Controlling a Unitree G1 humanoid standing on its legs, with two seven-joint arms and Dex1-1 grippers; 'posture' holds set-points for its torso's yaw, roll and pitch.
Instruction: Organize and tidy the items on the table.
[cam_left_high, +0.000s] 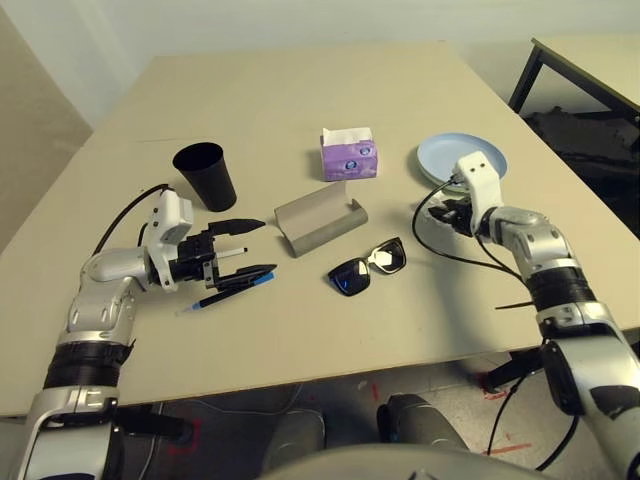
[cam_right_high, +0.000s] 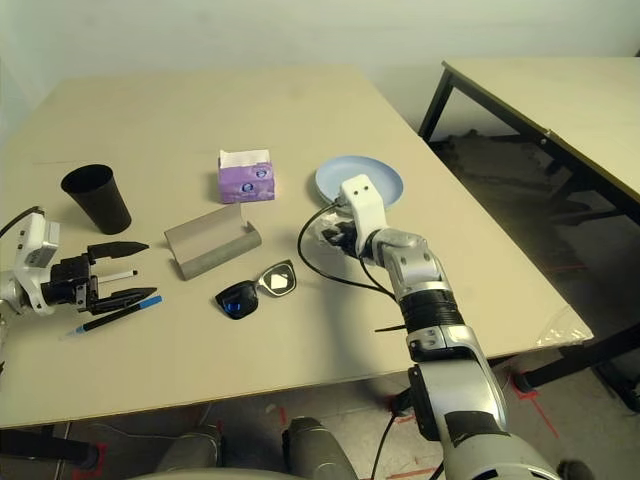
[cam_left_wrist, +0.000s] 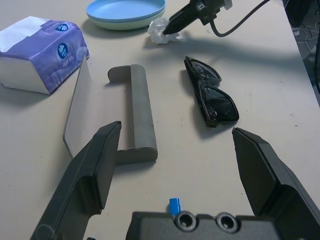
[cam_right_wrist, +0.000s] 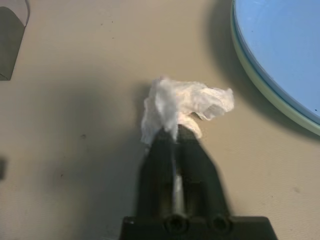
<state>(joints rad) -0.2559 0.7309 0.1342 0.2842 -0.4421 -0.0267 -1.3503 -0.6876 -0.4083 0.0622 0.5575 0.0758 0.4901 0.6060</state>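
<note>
Right wrist view: right gripper (cam_right_wrist: 172, 134) pinched shut on crumpled white paper (cam_right_wrist: 182, 107) just beside the stacked plates (cam_right_wrist: 280, 55); lift straight up, keep pinch firm, avoid clipping the rim. Left gripper (cam_left_wrist: 175, 150) spread open, empty

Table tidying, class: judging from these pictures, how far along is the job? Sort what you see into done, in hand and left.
Done: the blue plate already sits stacked on the green plate.
In hand: the right gripper is shut on the crumpled white paper beside the plates.
Left: the sunglasses lie outside the open glasses case; the white marker and pen lie loose by the open left gripper.
</note>
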